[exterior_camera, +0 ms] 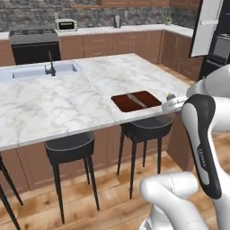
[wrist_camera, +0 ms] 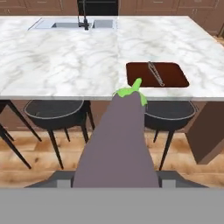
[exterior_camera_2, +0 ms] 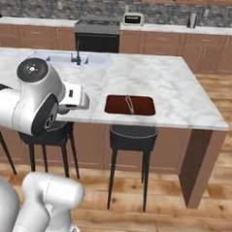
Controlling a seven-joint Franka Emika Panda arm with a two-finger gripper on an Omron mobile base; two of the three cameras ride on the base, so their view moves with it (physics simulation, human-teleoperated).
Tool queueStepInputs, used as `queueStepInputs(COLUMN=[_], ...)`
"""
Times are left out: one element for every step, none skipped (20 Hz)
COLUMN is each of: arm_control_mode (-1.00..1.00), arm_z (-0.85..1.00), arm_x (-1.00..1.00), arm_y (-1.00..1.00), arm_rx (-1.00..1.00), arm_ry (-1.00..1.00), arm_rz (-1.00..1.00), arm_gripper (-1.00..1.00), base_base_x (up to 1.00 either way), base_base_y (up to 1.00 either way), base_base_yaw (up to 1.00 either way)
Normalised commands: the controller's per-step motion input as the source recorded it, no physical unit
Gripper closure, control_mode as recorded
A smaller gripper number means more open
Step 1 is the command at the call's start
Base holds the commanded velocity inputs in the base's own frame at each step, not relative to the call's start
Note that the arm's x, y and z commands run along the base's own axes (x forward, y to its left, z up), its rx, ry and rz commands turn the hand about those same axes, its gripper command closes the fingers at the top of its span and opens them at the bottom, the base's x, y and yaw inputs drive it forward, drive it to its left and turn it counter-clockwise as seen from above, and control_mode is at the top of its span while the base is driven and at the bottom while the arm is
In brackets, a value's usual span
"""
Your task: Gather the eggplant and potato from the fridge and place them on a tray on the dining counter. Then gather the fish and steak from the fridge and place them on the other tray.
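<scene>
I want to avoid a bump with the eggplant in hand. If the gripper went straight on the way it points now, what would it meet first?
Probably the dining counter, at its near edge by the dark red-brown tray holding the tongs. The eggplant sticks out ahead of the gripper, so its green tip would touch first. Depth is unclear.

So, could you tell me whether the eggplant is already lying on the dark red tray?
No, the eggplant is off the counter, and the tray holds slender tongs.
</scene>
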Motion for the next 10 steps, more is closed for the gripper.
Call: queueStepInputs(arm_control_mode=[1.00, 1.00, 1.00, 1.00, 1.00, 1.00, 1.00, 1.00, 1.00, 1.00], arm_z=[0.00, 0.00, 0.00, 0.00, 0.00, 0.00, 0.00, 0.00, 0.00, 0.00], arm_x=[0.00, 0.00, 0.00, 0.00, 0.00, 0.00, 0.00, 0.00, 0.00, 0.00], arm_y=[0.00, 0.00, 0.00, 0.00, 0.00, 0.00, 0.00, 0.00, 0.00, 0.00], arm_rx=[0.00, 0.00, 0.00, 0.00, 0.00, 0.00, 0.00, 0.00, 0.00, 0.00], arm_ry=[0.00, 0.00, 0.00, 0.00, 0.00, 0.00, 0.00, 0.00, 0.00, 0.00], arm_rz=[0.00, 0.00, 0.00, 0.00, 0.00, 0.00, 0.00, 0.00, 0.00, 0.00], arm_gripper=[1.00, 1.00, 1.00, 1.00, 1.00, 1.00, 1.00, 1.00, 1.00, 1.00], base_base_x=[-0.04, -0.07, -0.10, -0.09, -0.09, -0.10, -0.11, -0.06, -0.04, -0.04], base_base_y=[1.00, 1.00, 1.00, 1.00, 1.00, 1.00, 1.00, 1.00, 1.00, 1.00], base_base_yaw=[0.01, 0.02, 0.02, 0.02, 0.03, 0.03, 0.03, 0.02, 0.02, 0.02])
